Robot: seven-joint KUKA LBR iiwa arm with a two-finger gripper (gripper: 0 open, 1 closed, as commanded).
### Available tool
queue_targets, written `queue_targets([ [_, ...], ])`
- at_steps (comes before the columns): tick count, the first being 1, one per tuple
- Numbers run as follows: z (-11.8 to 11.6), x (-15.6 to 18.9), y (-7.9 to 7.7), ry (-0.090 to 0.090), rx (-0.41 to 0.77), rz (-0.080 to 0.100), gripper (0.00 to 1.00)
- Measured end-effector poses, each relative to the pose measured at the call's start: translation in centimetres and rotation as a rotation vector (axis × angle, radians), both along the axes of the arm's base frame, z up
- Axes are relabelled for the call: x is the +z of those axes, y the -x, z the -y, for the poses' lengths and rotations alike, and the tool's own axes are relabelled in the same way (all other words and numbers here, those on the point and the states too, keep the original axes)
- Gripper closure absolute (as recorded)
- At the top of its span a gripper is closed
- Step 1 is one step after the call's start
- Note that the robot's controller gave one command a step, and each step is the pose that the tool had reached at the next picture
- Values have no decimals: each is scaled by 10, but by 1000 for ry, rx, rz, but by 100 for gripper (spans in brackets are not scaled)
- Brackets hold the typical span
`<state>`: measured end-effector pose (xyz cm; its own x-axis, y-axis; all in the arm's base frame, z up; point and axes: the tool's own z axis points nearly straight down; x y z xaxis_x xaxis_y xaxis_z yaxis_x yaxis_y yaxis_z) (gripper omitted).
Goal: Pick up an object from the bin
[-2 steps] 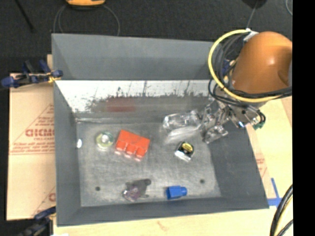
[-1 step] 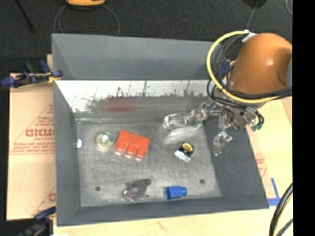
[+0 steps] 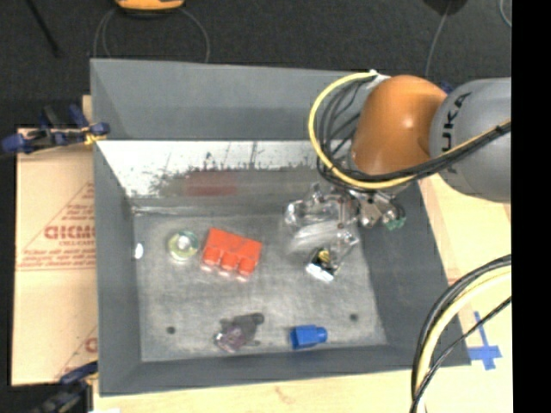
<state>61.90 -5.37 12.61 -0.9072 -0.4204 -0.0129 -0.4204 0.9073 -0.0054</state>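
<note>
Nearest the front wall of the bin [image 3: 116,265] lie a dark purplish lump [image 3: 239,332] and, just to its right, a blue cap-like piece [image 3: 307,336]. Farther back, at the left, sits a small clear round thing [image 3: 182,247], with an orange block [image 3: 230,255] just beside it. At right of centre the end effector [image 3: 325,252] hangs low over a small black-and-white piece [image 3: 322,269] with a yellow spot, perhaps touching it. Whether the end effector is wide or narrow I cannot tell.
</note>
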Motion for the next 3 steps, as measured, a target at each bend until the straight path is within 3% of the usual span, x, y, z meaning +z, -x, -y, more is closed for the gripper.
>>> queue_targets([
  [1, 43, -37, -10, 0, 47, 4, 0],
  [3, 20, -35, 8, 8, 146, 2, 0],
])
